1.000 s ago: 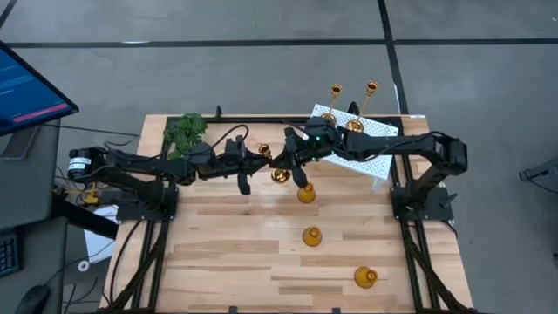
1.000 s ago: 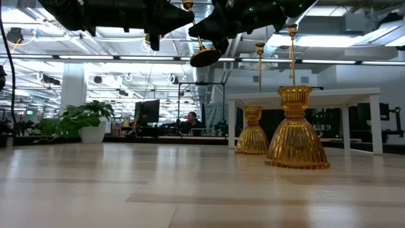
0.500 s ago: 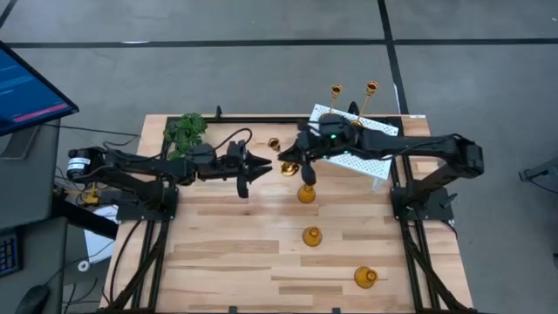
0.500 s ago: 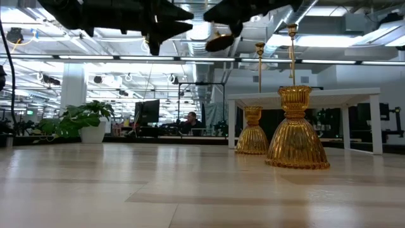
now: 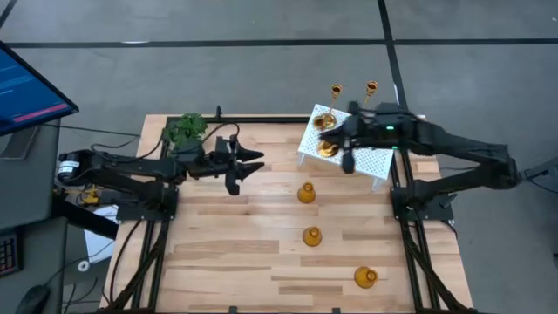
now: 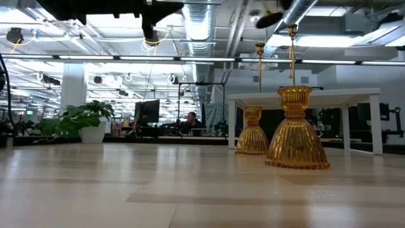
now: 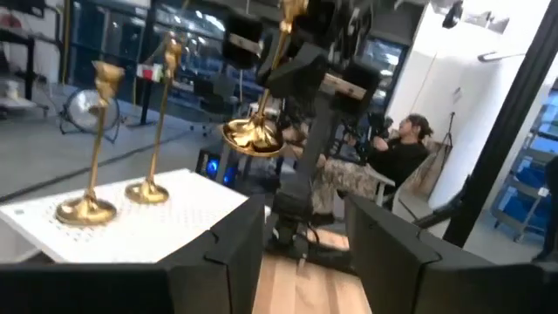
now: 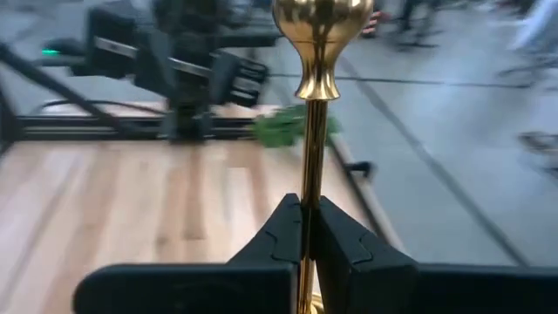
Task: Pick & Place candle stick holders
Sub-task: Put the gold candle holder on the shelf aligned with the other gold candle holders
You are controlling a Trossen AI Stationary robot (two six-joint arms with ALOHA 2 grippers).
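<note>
My right gripper (image 5: 336,139) is shut on a tall brass candle stick holder (image 7: 261,122), held in the air over the white perforated stand (image 5: 375,161). Two more tall sticks (image 5: 324,118) (image 5: 357,120) stand on the stand by their round bases. Three squat amber holders (image 5: 306,193) (image 5: 311,235) (image 5: 365,277) sit base-down on the wooden table. My left gripper (image 5: 255,162) hovers open left of the table's middle, nothing between its fingers (image 7: 234,249). My right gripper pinches the stick's thin stem (image 8: 311,166) between its two fingers, below the cup at its top end (image 8: 323,26). The fingers lie across the stem. The stick is lifted clear and tilted, its round base (image 7: 253,138) hanging lowest above the stand.
A small green leafy plant (image 5: 185,129) stands at the table's far left corner. A monitor (image 5: 26,87) stands off the table's left side. Bare wood lies along the near left part of the table (image 5: 218,262).
My left gripper has opened, let go of the tall stick and drawn back a little toward the table's left edge. My right gripper, shut on the stem, has carried the stick up and toward the far right, from the table's middle to above the white stand.
</note>
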